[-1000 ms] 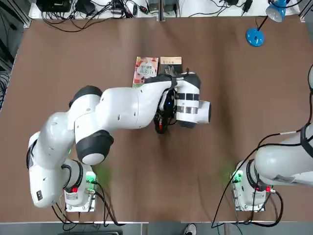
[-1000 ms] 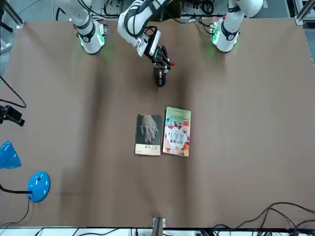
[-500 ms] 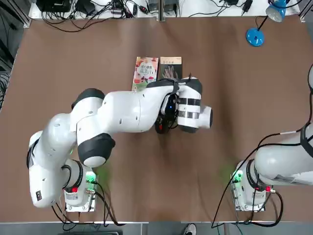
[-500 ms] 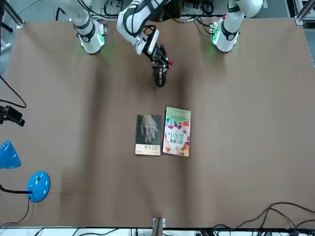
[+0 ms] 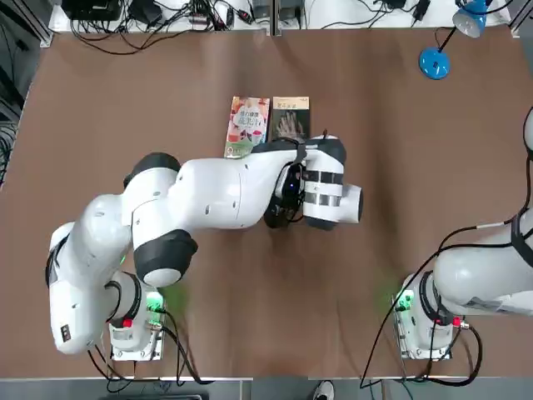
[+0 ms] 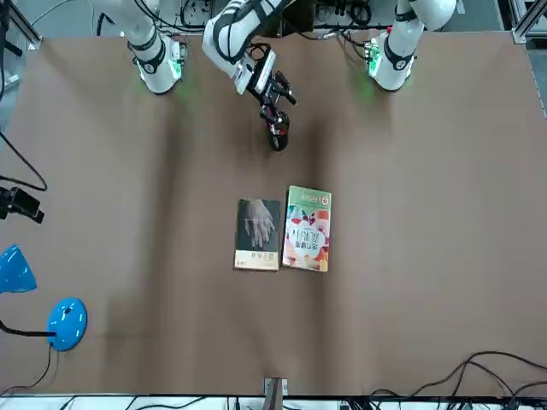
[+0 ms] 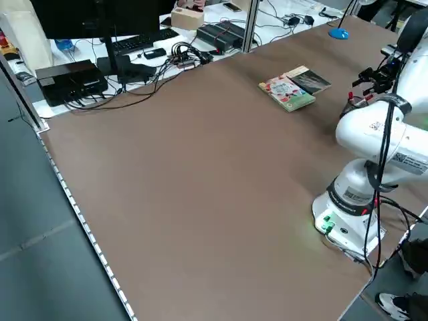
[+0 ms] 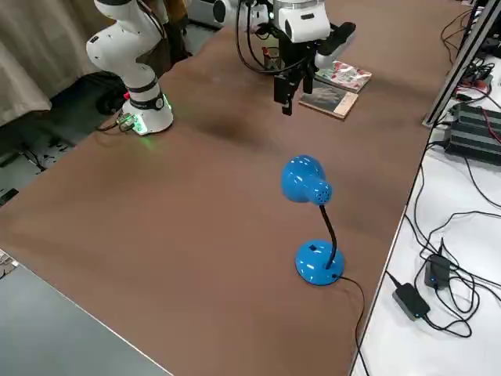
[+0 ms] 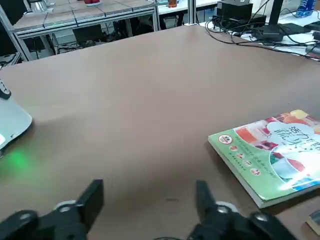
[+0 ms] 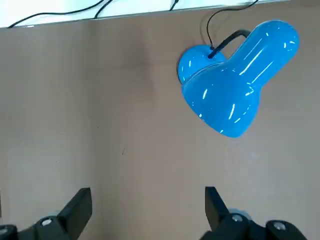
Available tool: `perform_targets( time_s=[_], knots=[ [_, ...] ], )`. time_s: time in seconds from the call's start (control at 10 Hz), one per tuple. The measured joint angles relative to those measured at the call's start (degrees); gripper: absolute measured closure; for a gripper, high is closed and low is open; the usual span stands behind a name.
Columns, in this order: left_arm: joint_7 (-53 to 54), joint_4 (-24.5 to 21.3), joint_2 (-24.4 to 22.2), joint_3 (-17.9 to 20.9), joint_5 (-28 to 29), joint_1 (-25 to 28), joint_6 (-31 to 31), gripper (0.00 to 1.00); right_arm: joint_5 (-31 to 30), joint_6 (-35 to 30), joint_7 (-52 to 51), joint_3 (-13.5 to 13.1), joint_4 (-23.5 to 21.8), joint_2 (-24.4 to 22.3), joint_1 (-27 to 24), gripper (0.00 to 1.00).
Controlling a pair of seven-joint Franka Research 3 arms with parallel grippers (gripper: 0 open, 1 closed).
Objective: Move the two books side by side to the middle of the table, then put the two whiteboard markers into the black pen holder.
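Two books lie side by side mid-table: the colourful book (image 5: 247, 125) (image 6: 308, 228) (image 9: 272, 152) and the dark grey book (image 5: 290, 118) (image 6: 258, 233). On the robot's side of them stands the black pen holder (image 6: 278, 139) (image 5: 275, 218), with the red marker ends (image 6: 275, 130) showing at its mouth. My left gripper (image 6: 274, 89) (image 9: 149, 192) hangs just above the holder, open and holding nothing. My right gripper (image 10: 147, 200) is open on the robot's side of the blue lamp, at the table's right edge.
A blue desk lamp (image 5: 434, 62) (image 6: 67, 323) (image 8: 307, 182) (image 10: 235, 97) stands at the far right corner of the table (image 5: 125, 92). Cables and boxes lie beyond the far edge. My left arm (image 5: 216, 192) stretches across the middle of the table.
My left gripper, shut on a red-ended marker over the holder before, has opened. The marker now sits in the holder. The gripper has stayed at about the same height.
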Motion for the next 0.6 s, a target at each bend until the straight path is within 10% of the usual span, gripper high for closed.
perform_targets(
  time_s=[0.6],
  knots=[
    [7.2, 1.7, -5.9, -3.5, -0.6, 10.9, -0.8, 0.00, 0.0, 0.2, 0.0, 0.2, 0.5, 0.0, 0.1, 0.00]
  ],
)
